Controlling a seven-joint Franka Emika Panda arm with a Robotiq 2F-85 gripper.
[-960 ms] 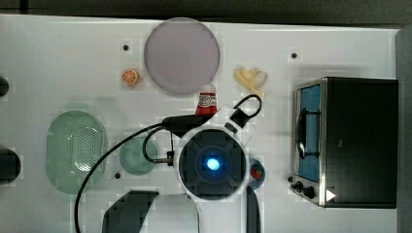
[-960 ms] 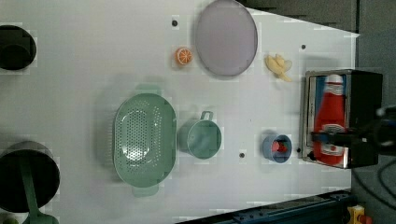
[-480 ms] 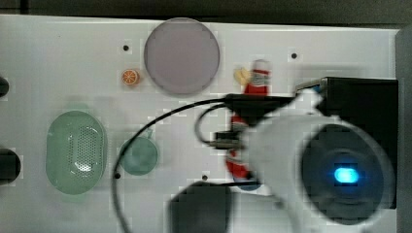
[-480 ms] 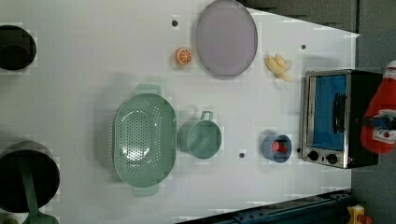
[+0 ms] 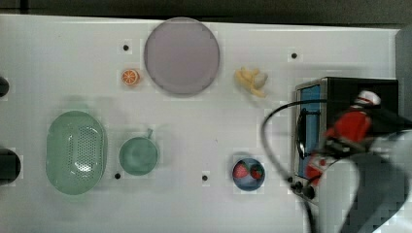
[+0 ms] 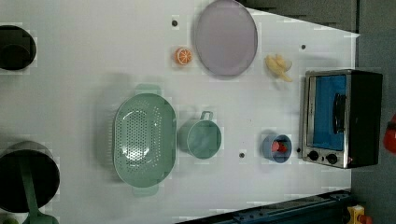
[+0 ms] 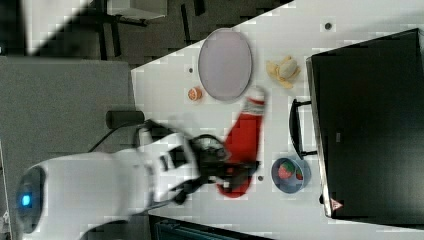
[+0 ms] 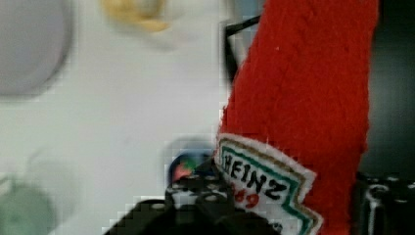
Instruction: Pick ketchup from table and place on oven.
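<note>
The ketchup (image 5: 352, 126), a red soft bottle with a white cap, hangs in the air over the black oven (image 5: 362, 87) in the top view. My gripper (image 5: 335, 145) is shut on its lower body, near the label. In the right view the ketchup (image 7: 245, 137) is tilted, cap pointing away from my arm, with the black fingers (image 7: 239, 167) across its base, beside the oven (image 7: 370, 125). The wrist view shows the ketchup (image 8: 303, 98) up close. A red edge of the ketchup (image 6: 390, 136) shows past the oven (image 6: 364, 116) in the left view. The white table (image 5: 204, 126) lies below.
On the table are a purple plate (image 5: 181, 56), an orange slice (image 5: 130, 77), bananas (image 5: 251, 81), a green colander (image 5: 76, 152), a green cup (image 5: 138, 155) and a blue bowl of strawberries (image 5: 248, 174). My black cable (image 5: 266, 141) loops in front of the oven door.
My arm has carried the ketchup from the table's middle toward the top view's right, over the oven. In the left view it has slid past the oven to the right edge.
</note>
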